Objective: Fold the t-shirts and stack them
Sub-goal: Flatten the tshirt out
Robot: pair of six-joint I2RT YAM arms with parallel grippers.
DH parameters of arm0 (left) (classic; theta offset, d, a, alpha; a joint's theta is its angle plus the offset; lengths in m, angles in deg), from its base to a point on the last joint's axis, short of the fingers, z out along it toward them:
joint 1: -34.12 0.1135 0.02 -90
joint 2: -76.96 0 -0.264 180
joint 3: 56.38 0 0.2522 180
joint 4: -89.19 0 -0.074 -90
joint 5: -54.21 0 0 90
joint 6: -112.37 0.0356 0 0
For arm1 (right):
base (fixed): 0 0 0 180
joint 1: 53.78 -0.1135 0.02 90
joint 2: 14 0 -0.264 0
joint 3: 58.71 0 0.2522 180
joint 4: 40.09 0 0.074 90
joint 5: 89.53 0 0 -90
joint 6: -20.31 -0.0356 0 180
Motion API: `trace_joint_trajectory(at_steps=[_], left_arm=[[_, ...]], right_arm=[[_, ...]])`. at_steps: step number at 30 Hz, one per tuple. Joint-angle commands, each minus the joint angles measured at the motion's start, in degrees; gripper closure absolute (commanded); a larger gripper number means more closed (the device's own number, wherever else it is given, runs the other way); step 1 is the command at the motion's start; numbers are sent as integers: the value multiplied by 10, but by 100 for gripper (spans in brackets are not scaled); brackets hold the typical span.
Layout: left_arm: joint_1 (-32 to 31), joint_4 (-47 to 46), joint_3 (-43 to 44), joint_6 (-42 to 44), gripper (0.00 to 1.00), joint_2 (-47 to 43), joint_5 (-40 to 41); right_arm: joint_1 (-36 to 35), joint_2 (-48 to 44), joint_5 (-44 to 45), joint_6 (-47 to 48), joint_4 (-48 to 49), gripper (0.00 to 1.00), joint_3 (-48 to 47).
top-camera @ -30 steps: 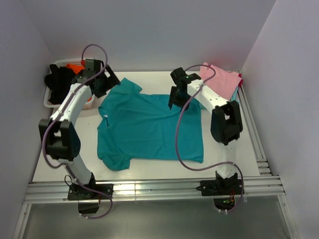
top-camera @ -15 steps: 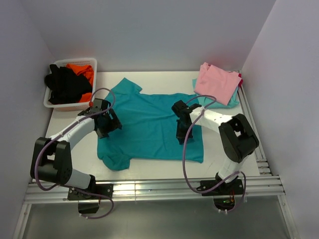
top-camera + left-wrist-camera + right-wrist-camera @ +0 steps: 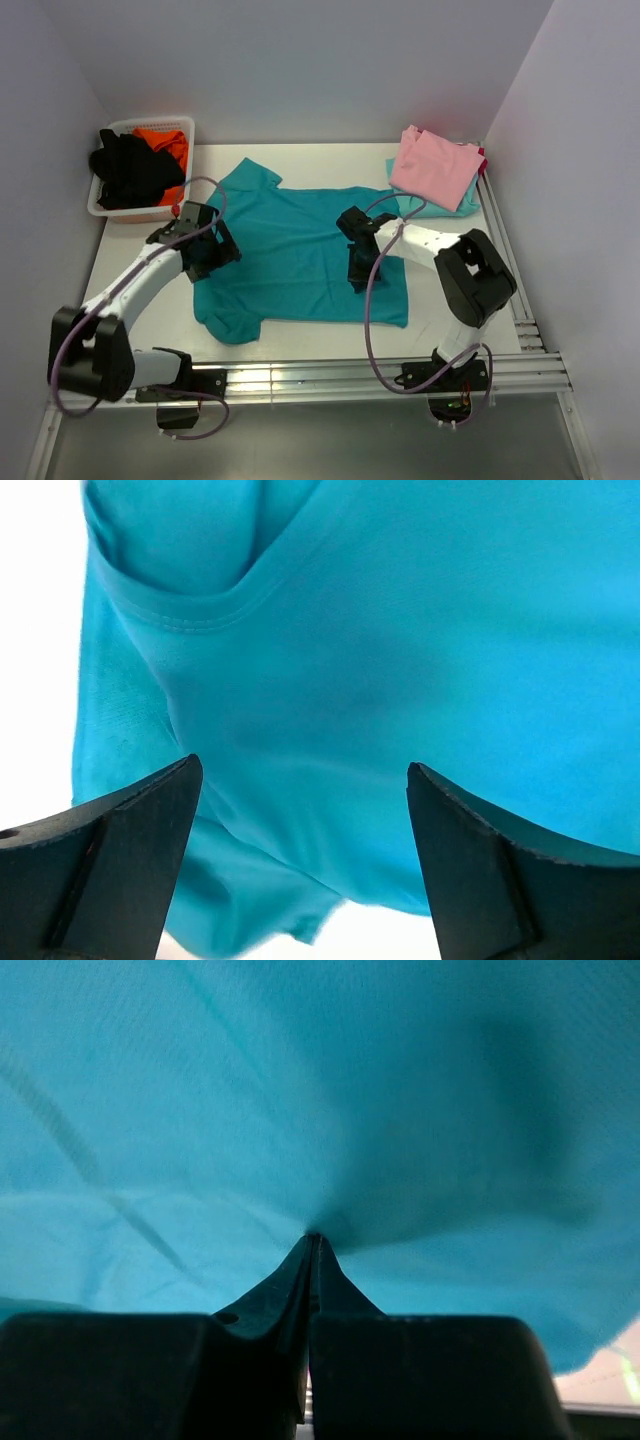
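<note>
The teal t-shirt (image 3: 290,262) lies spread flat mid-table, neck to the left. My left gripper (image 3: 214,256) hovers open over its left edge; in the left wrist view, the left gripper (image 3: 300,852) frames teal cloth just below the collar (image 3: 200,615), its fingers (image 3: 130,865) wide apart. My right gripper (image 3: 357,280) is low on the shirt's right half. In the right wrist view, the right gripper (image 3: 313,1238) is shut and the cloth (image 3: 200,1110) puckers at its tips. A folded pink tee (image 3: 436,166) lies on a pale aqua one (image 3: 455,206) at the back right.
A white basket (image 3: 150,122) at the back left holds black clothes (image 3: 130,170) and an orange garment (image 3: 166,140). Metal rails (image 3: 300,378) run along the table's near edge, and more rails (image 3: 510,260) run down the right side. Walls close in on three sides.
The left arm came down from the basket to the shirt's left edge. The right arm moved from the shirt's far edge to its right half, and its jaws closed.
</note>
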Motion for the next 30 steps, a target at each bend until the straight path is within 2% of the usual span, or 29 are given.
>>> trace_joint_trajectory(at_steps=[1, 3, 4, 5, 7, 8, 9, 10, 11, 13, 14, 15, 17, 18, 20, 23, 30], left_arm=[[-12, 50, 105, 15, 9, -105, 58], [-15, 73, 141, 31, 8, -174, 75], [-15, 74, 145, 37, 1, -197, 85], [-15, 54, 141, 43, 1, -240, 95], [-15, 41, 82, 6, 0, -277, 123], [-14, 33, 57, -6, 1, -286, 96], [-11, 20, 35, 2, 7, -279, 57], [-10, 45, 38, -7, 17, -261, 36], [-10, 74, 59, -19, 23, -217, 8], [-16, 175, 69, -29, 33, -186, 14], [-26, 205, 62, -50, 33, -184, 41], [-30, 252, 52, -57, 33, -196, 42], [-33, 269, 12, -75, 32, -263, 22], [-33, 275, -3, -89, 31, -291, 0], [-33, 258, -57, -130, 31, -367, -28], [-34, 250, -99, -194, 35, -405, -46], [-54, 268, -117, -268, 42, -349, -41]], right_arm=[[-16, -59, 51, -9, -46, 100, -56], [-26, -99, 79, -11, -83, 100, -80], [-30, -112, 91, -12, -93, 100, -102], [-41, -135, 125, -15, -117, 100, -111], [-55, -156, 148, -10, -127, 96, -116], [-63, -172, 164, -11, -141, 96, -112], [-64, -176, 170, -18, -150, 96, -109], [-64, -181, 172, -23, -162, 96, -100], [-64, -190, 170, -26, -180, 96, -96], [-66, -211, 149, -26, -186, 96, -74], [-68, -243, 145, -29, -186, 93, -63], [-70, -260, 136, -36, -185, 83, -39], [-70, -296, 133, -43, -186, 65, -21], [-70, -302, 132, -47, -186, 51, -12], [-70, -311, 123, -50, -192, 42, 6], [-70, -307, 111, -42, -197, 40, 14], [-70, -304, 119, -5, -205, 42, 2]])
